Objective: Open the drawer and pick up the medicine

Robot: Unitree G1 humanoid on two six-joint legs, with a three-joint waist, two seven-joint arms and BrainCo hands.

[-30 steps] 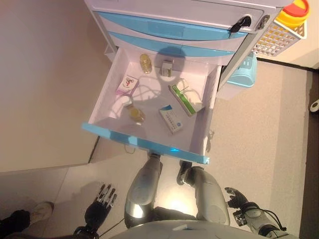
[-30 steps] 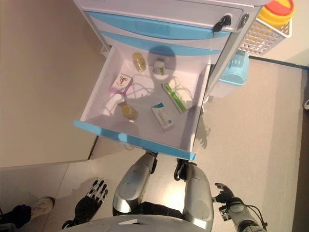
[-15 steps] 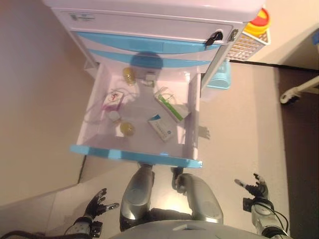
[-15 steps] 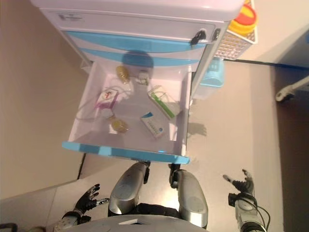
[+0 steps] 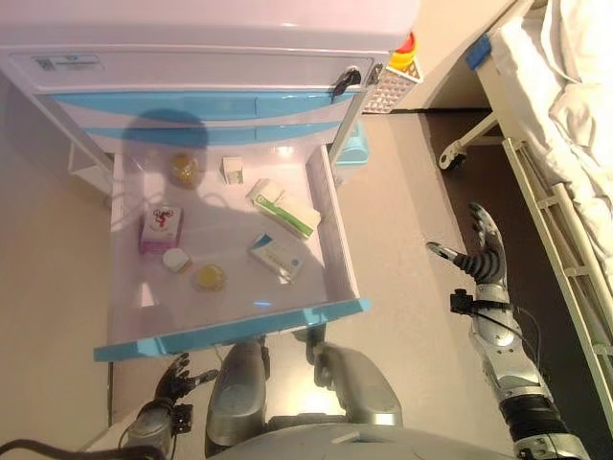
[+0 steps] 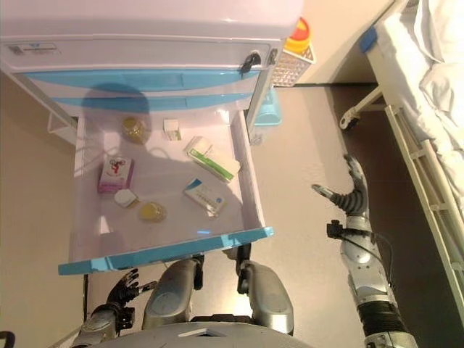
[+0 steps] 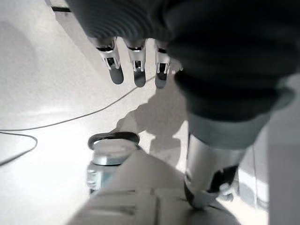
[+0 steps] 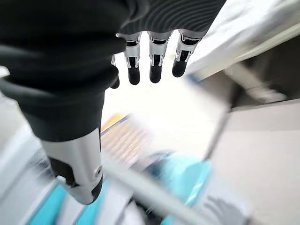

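Drawer [image 5: 330, 206] of the white cabinet with light-blue fronts [image 5: 192, 72] is seen pulled fully out, its light-blue front panel nearest the robot. Medicine is spread loose on the white drawer floor, none of it held: a white-and-green flat box [image 5: 283, 208] lies toward the right wall, a white-and-blue flat box [image 5: 276, 257] lies nearer the front, a pink-and-white box [image 5: 159, 228] sits on the left, a yellowish round jar [image 5: 184, 170] and a small white carton [image 5: 232, 170] sit at the back, and a small white cap-like piece [image 5: 176, 260] and a round yellow-lidded container [image 5: 209, 277] lie just beside each other toward the front left. Right hand [image 5: 479, 254] is raised well to the right of the drawer, over the floor, fingers straight and spread, thumb out, nothing in it. Left hand [image 5: 176, 378] is shown low at the drawer's front left corner, below the panel, fingers loosely extended and empty; the wrist view confirms straight fingers [image 7: 136, 65] above bare floor. A white mesh basket holding a yellow-and-red container [image 5: 395, 79] hangs at the cabinet's right side, a light-blue bin [image 6: 267, 109] is seen below it, and a white-framed bed [image 5: 556, 125] stands at far right.
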